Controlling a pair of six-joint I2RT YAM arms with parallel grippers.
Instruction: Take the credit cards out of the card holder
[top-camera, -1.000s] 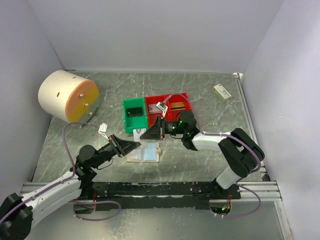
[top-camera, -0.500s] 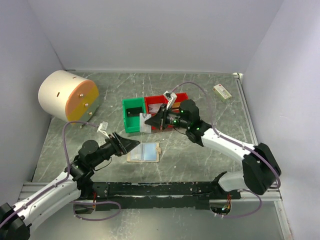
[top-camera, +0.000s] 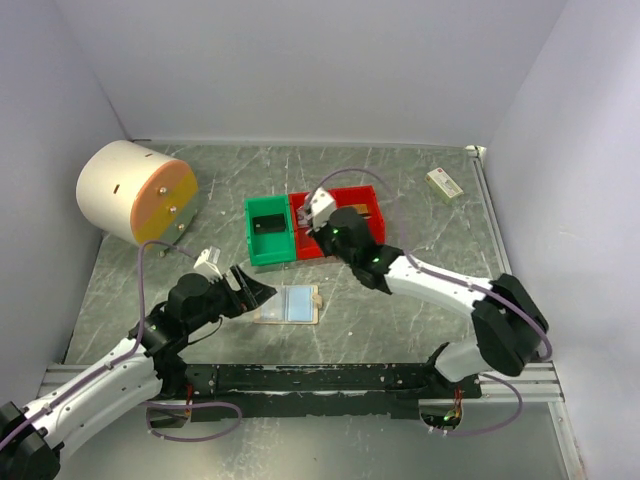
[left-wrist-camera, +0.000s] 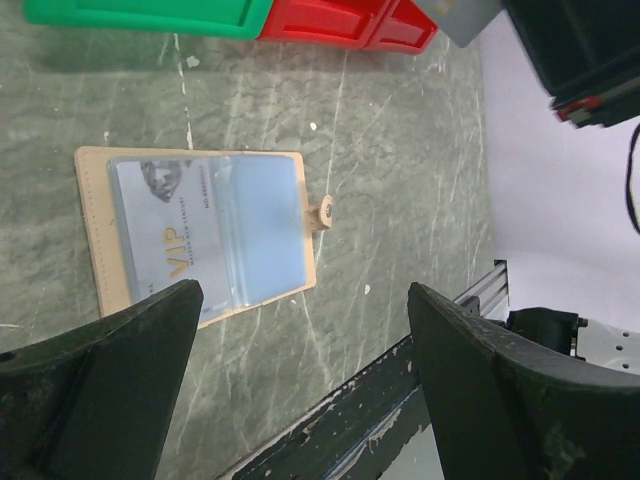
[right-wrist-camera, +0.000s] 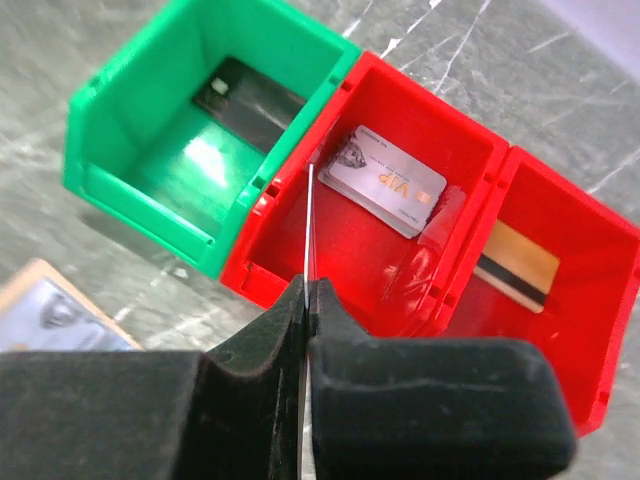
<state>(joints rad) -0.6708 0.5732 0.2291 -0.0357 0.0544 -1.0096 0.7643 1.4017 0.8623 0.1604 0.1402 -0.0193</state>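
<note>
Five credit cards (right-wrist-camera: 385, 185), one card holder (left-wrist-camera: 265, 225), three bins (right-wrist-camera: 340, 250) (two red, one green), one small box (top-camera: 443, 184), one cylinder (top-camera: 135, 190)

With left claw (left-wrist-camera: 303, 290) spread wide, right claw (right-wrist-camera: 305, 288) pinches tight.

Our left gripper (top-camera: 254, 291), closed at the left edge of the card holder (top-camera: 290, 304) a second ago, now stands with its jaws spread wide, drawn a little back from it. Our right gripper (right-wrist-camera: 307, 300) has left the holder's far edge and now hangs over the red bin (top-camera: 303, 250), carrying a card (right-wrist-camera: 309, 220) pinched edge-on.
</note>
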